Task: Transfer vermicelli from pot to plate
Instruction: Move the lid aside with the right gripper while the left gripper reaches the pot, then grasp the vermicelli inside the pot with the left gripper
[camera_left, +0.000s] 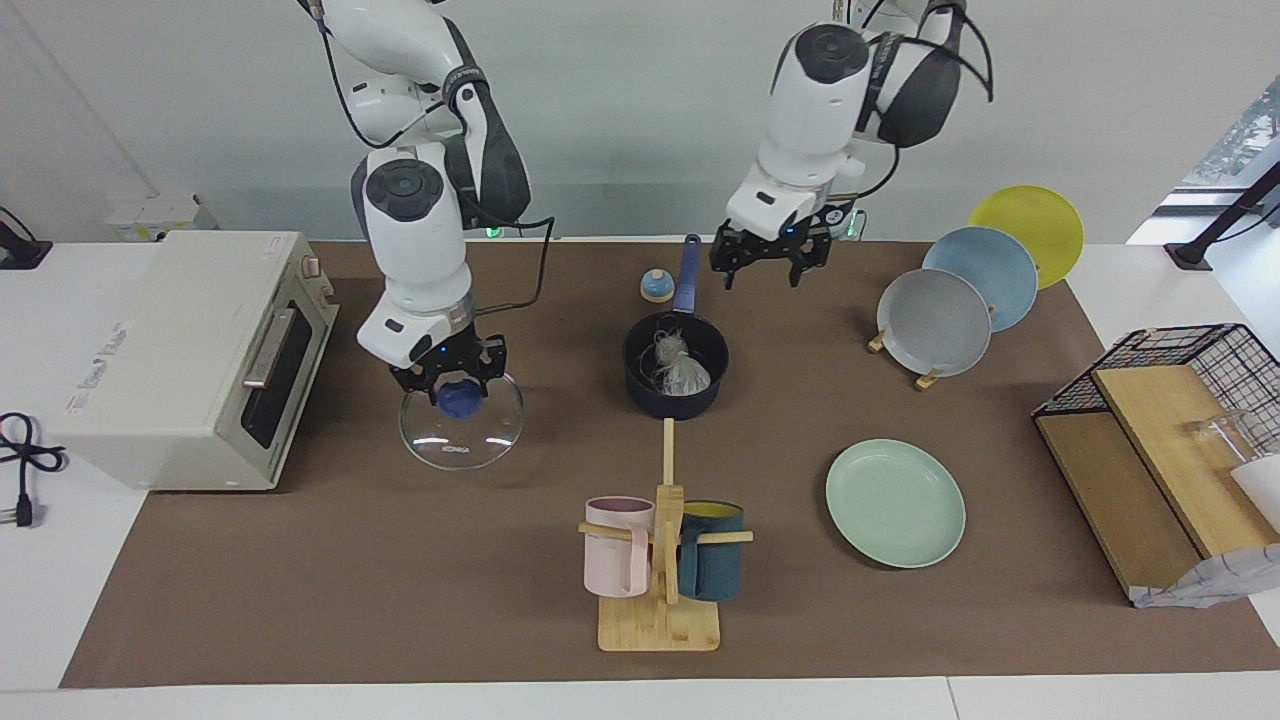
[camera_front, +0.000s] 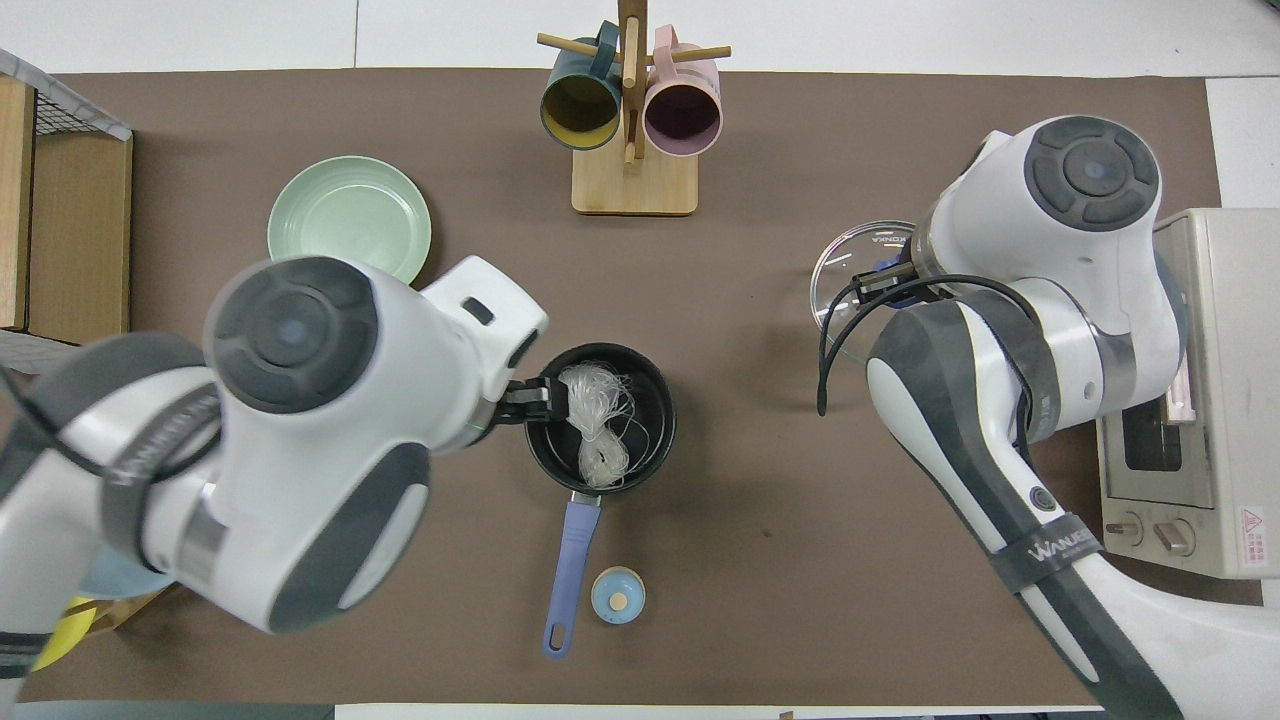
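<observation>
Facing view: the right gripper (camera_left: 447, 383) pinches the blue knob of the glass lid (camera_left: 461, 428) at centre-left, beside the toaster oven (camera_left: 190, 350), the lid low over the brown mat (camera_left: 400, 580). The left gripper (camera_left: 768, 262), fingers spread, hangs at upper centre over the mat beside the pot's handle. The vermicelli (camera_left: 675, 366) lies in the uncovered pot (camera_left: 675, 372) at centre. Bare mat separates the pot from the mint-green plate (camera_left: 895, 503), lower right. The mug rack (camera_left: 659, 560) stands at lower centre.

Overhead view: the left gripper (camera_front: 528, 398) overlaps the pot's (camera_front: 645, 440) rim at centre; the vermicelli (camera_front: 596, 415) fills only part of it. The plate (camera_front: 348, 215) sits upper left, partly under the left arm. A small blue knob-topped cap (camera_front: 617, 595) lies below the pot.
</observation>
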